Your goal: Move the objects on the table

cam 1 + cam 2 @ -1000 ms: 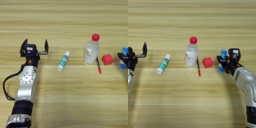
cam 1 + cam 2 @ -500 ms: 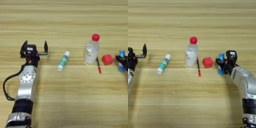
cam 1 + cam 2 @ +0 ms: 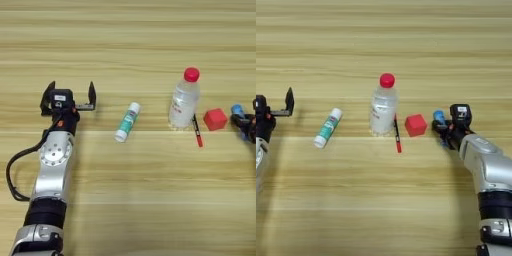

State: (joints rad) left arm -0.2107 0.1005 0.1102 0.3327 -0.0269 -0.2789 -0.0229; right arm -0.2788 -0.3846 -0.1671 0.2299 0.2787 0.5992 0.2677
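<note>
Right hand (image 3: 442, 131) is opening to let go of the blue tube (image 3: 439, 118) and has slid it in, now just beside the red cube (image 3: 416, 125); looks like it's touching down on the surface (image 3: 384, 200), hard to tell. Left hand (image 3: 69, 97) sits spread wide and empty, left of the white-and-green tube (image 3: 127, 122).

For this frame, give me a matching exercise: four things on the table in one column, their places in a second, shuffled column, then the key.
Things:
1. white-and-green tube
2. clear bottle
3. red cube
4. blue tube

Places:
A. in the right claw
B. lying nearest the open left claw
C. upright, beside the red pen
D. between the pen and the blue tube

Pairs: 1-B, 2-C, 3-D, 4-A
</note>
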